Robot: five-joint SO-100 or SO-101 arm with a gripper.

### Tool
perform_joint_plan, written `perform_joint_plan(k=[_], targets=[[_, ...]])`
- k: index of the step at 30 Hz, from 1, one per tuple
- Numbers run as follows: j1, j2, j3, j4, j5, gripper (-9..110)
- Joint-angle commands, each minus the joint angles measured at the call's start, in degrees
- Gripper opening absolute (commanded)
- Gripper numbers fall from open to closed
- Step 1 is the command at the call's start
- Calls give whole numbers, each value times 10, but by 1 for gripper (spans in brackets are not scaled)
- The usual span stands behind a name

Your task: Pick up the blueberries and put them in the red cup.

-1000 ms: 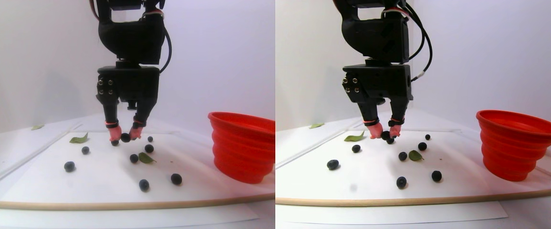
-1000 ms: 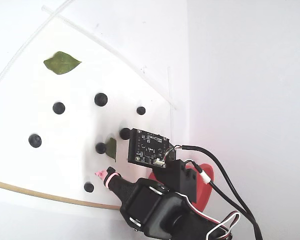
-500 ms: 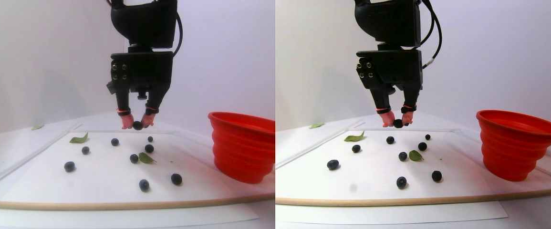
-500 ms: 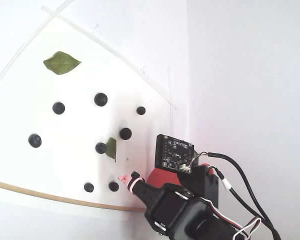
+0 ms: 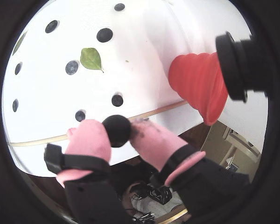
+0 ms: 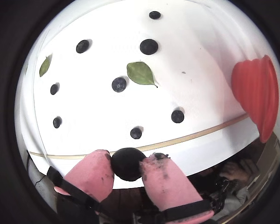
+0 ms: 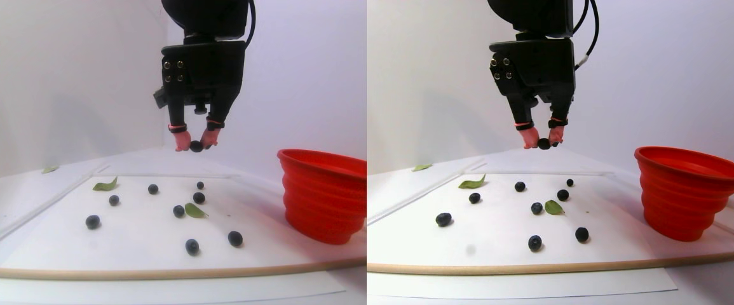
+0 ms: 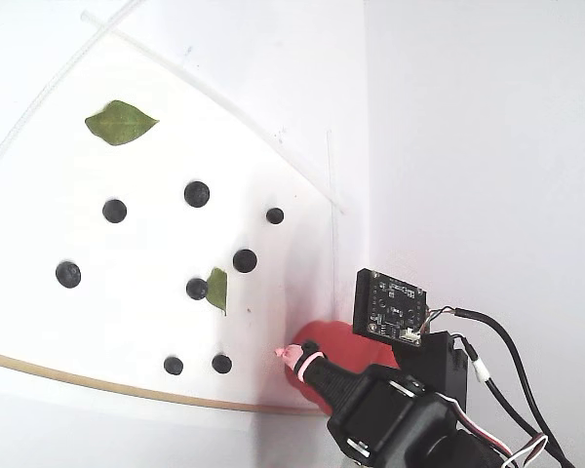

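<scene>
High above the white sheet: gripper pinching 1 blueberry, left of red cup; 8 blueberries below.

red cup: mostly covered by arm, fixed view | red cup: right side cropped, left half of stereo pair | held berry: not visible, fixed view

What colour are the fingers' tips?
Pink, smudged dark, on the fingers gripping a blueberry; clearest in a wrist view.
</scene>
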Motion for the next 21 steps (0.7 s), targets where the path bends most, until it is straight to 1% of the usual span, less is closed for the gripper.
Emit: perform_joint_plan(k=[1,21], targets=[[23,66,-5,4,-8,10],[117,97,-36,34,-41,10]])
